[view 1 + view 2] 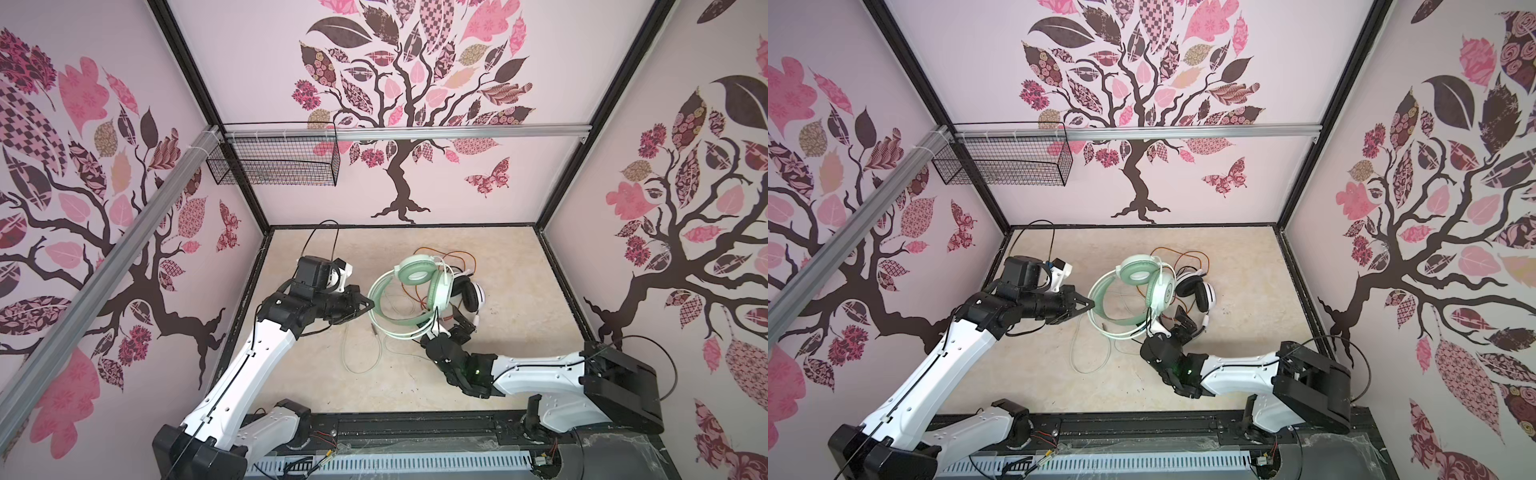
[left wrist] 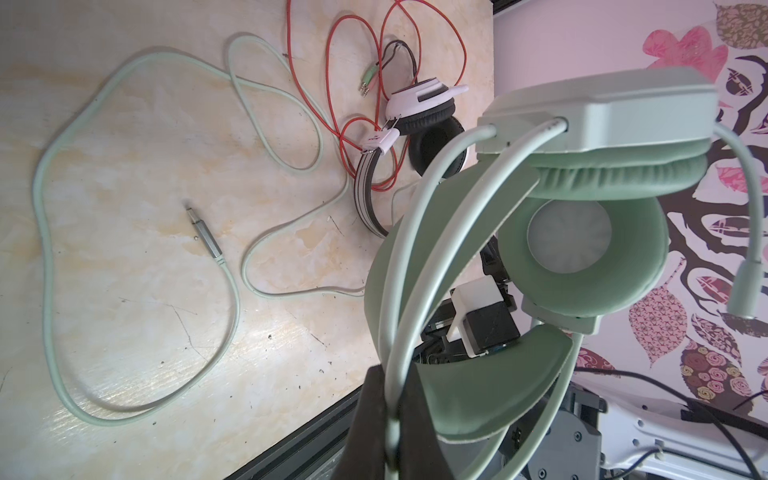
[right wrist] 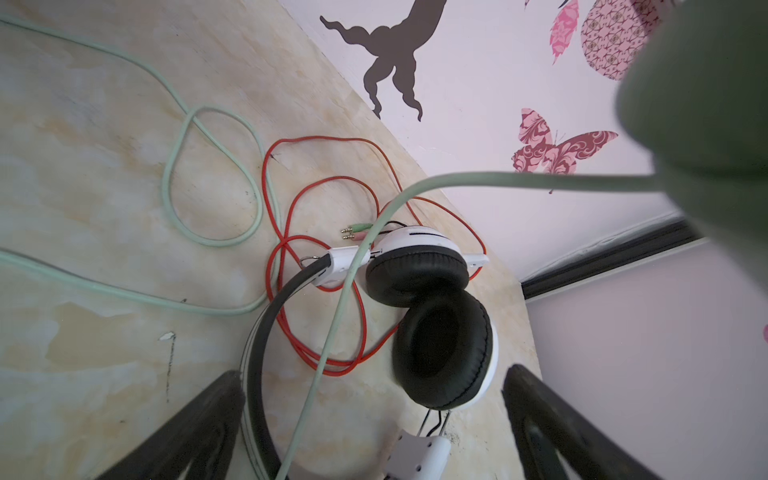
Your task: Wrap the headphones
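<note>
Left hand [image 1: 370,306] pinches mint-green headphones [image 1: 419,276]; wire basket [image 1: 274,166] hangs high behind.

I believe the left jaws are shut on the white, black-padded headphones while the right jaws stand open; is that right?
No: the left gripper has its jaws shut on the mint-green headphones, as the left wrist view shows. The right gripper is open.
</note>
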Robot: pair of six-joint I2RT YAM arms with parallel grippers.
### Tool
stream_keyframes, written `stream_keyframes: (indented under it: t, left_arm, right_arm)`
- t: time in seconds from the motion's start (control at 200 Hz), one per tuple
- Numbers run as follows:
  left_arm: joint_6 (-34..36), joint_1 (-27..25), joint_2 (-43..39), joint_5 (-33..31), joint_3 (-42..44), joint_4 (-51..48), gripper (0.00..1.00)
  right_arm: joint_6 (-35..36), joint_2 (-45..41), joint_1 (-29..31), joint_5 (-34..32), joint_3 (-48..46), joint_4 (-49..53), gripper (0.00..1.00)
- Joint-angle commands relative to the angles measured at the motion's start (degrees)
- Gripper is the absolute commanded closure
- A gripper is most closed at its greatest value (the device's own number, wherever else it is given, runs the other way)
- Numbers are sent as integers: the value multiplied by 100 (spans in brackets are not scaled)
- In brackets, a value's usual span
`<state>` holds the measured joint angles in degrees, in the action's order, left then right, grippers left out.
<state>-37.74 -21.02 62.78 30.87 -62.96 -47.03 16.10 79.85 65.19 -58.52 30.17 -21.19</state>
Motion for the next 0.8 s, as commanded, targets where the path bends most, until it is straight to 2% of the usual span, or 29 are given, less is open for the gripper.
stream_keyframes:
  t: [0.0, 0.08, 0.24, 0.335, 0.48, 0.535, 0.595, 0.655, 0.725, 0.79]
  left_arm:
    - [82, 18, -65, 56, -110, 242, 100]
    - [182, 55, 22, -16, -222, 138, 100]
    - [266, 232, 177, 74, -299, 155, 100]
    - [321, 313, 272, 94, -370, 162, 100]
    - [400, 330, 344, 22, -395, 143, 100]
    - [421, 334, 323, -19, -352, 129, 100]
    - [459, 333, 246, -20, -274, 122, 100]
    - [475, 343, 128, -34, -176, 115, 100]
    - [503, 340, -48, -20, -103, 84, 100]
    - [537, 343, -204, -16, -115, 11, 100]
  right_arm:
    - [-31, -57, 3, 107, 113, 32, 0]
    - [-91, -383, 11, 569, -144, 52, 0]
    - [-131, -1256, 134, 1942, -695, 478, 0]
    - [-217, -1817, 135, 2839, -844, 850, 0]
    - [-310, -2570, 148, 4340, -1109, 644, 0]
    - [-582, -2857, 143, 4650, -1142, 579, 0]
    - [-1241, -3217, 47, 4796, -1182, 422, 0]
    - [-2278, -3458, -603, 5330, -1016, 727, 1]
    - [-3423, -3503, -2024, 6256, -732, 1489, 1]
    - [-4074, -3550, -3372, 7043, -768, 1796, 3]
